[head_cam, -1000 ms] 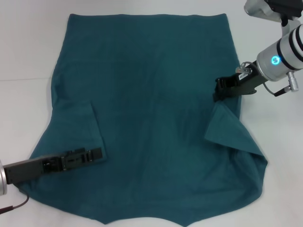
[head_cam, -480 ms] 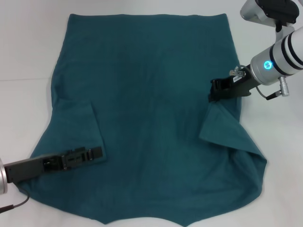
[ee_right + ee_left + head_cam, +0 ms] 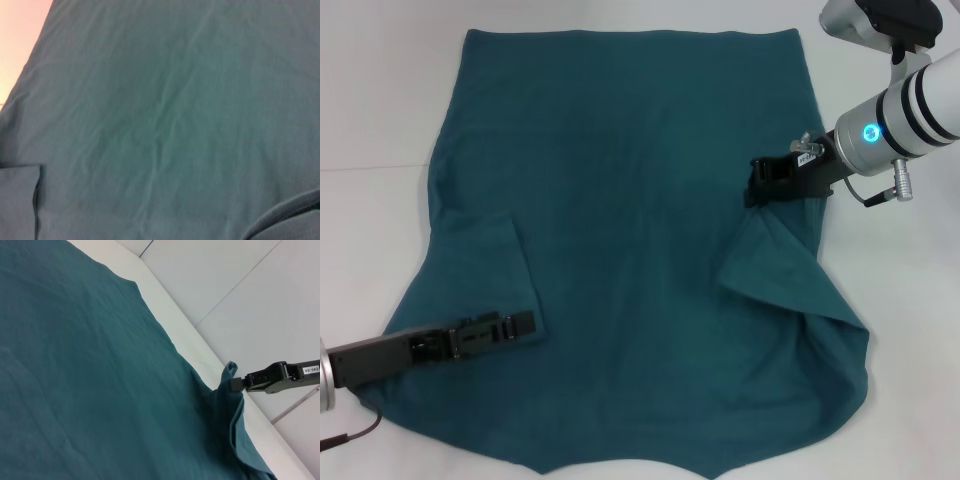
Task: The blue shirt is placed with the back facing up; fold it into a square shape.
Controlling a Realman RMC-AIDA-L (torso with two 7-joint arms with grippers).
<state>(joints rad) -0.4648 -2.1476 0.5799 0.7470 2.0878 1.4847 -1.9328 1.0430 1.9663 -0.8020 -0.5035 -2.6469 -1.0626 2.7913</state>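
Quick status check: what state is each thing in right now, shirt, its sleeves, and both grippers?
blue shirt: spread back up, not yet square.
left sleeve: folded in, flat.
right sleeve: lifted, partway folded inward.
right gripper: shut on the right sleeve's edge.
left gripper: hovering over the left sleeve.

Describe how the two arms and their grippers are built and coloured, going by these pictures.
The right arm is a glossy white cylinder with black rings and a glowing cyan dot, plus a small silver fitting. Its right gripper is a slim black unit; the left wrist view shows a small white label with printed characters on it. The left gripper is a long, flat black bar on a silver-grey wrist, with a thin dark cable trailing below.
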